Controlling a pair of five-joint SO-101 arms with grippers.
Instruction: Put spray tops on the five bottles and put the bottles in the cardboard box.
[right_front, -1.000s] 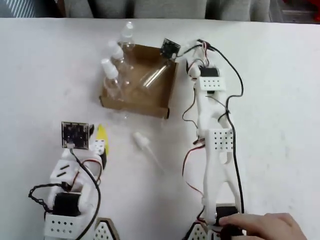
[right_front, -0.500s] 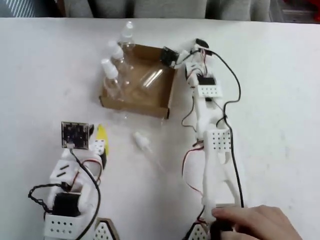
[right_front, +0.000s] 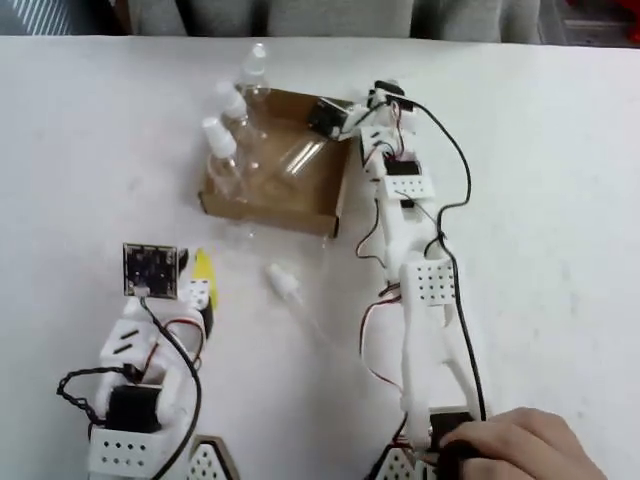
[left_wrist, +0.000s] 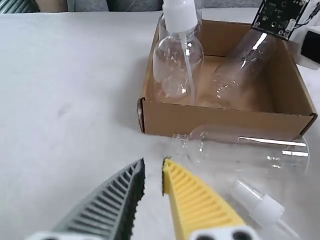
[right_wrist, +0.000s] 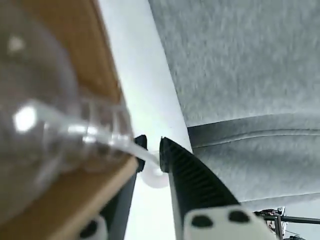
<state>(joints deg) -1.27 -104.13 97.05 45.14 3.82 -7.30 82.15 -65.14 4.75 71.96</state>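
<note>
Right end effector (right_wrist: 151, 145) pinches clear bottle's (right_wrist: 35, 115) white top (right_wrist: 152, 176); left end effector (left_wrist: 152, 167) ajar, empty.

Holding left arm (right_front: 140, 375) folded, left claw (left_wrist: 153, 162) slightly parted; holding right arm (right_front: 425, 290) outstretched, pinching spray top (right_wrist: 151, 177) with right claw (right_wrist: 152, 142).

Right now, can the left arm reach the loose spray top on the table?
Probably yes. The spray top lies on the table close to the left gripper, with nothing between them and the gripper holding nothing.
</note>
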